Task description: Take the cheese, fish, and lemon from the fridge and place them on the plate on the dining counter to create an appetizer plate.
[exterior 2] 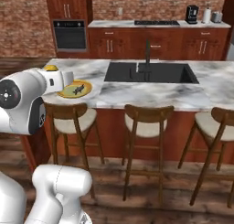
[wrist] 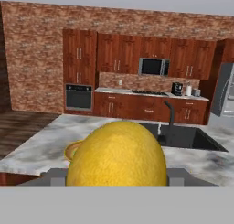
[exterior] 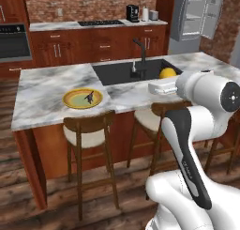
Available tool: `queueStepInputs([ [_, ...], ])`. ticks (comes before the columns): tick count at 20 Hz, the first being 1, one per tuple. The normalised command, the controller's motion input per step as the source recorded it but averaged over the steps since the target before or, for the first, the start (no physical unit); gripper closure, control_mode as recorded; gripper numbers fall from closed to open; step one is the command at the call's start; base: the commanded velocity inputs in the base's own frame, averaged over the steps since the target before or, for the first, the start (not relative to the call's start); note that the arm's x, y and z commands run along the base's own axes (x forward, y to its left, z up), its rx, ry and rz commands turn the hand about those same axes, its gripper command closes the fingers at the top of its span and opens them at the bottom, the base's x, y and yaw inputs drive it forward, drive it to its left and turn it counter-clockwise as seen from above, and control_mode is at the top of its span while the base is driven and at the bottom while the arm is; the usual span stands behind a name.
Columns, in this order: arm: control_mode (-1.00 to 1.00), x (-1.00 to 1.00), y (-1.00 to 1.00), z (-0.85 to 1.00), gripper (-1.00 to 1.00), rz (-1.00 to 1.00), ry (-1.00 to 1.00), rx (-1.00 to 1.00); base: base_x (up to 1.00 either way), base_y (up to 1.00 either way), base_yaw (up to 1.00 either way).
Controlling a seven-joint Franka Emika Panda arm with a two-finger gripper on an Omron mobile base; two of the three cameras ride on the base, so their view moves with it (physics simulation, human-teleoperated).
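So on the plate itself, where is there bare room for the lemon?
The fish lies right of centre on the plate, as seen in the left base view; the left half, out to the yellow rim, is bare. The marble dining counter around it is also open. The hand holds the lemon.

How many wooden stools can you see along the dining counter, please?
3. One stool stands below the plate, one stool in front of the sink, and one stool at the right end. More may be hidden by the arm.
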Motion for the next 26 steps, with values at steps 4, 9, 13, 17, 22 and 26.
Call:
queueStepInputs([
  [4, 1.00, 0.00, 0.00, 0.00, 1.00, 0.00, 0.00, 0.00, 0.97, 0.95, 0.00],
  [9, 1.00, 0.00, 0.00, 0.00, 1.00, 0.00, 0.00, 0.00, 1.00, 0.78, 0.00],
  [13, 1.00, 0.00, 0.00, 0.00, 1.00, 0.00, 0.00, 0.00, 0.95, 0.29, 0.00],
  [17, 1.00, 0.00, 0.00, 0.00, 1.00, 0.00, 0.00, 0.00, 0.77, 0.00, -0.02],
  [22, 1.00, 0.00, 0.00, 0.00, 1.00, 0.00, 0.00, 0.00, 0.65, 0.00, -0.03],
  [26, -1.00, 0.35, 0.00, 0.00, 1.00, -0.01, 0.13, 0.00, 0.35, 0.00, -0.02],
])
